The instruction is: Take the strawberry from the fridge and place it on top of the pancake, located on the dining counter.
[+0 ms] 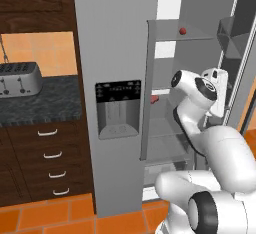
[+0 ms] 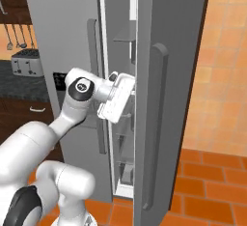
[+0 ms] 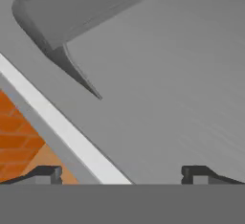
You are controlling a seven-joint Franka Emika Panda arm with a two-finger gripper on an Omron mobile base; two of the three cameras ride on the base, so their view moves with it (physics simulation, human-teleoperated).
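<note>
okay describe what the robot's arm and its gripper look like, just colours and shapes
The arm is glossy white, built from fat rounded segments with dark grey to black rings and round caps at the joints. No cables show. The gripper has a boxy white hand and two small dark grey, squared-off fingertips.

The fridge (image 1: 115, 53) is tall and grey, with a black water-dispenser panel on its closed left door and long vertical handles. Its right door stands swung open, baring grey shelves and door bins inside. The strawberry (image 1: 183, 30), a tiny dark-red roundish fruit, sits on an upper shelf, towards that shelf's front edge, touching nothing else.
</note>
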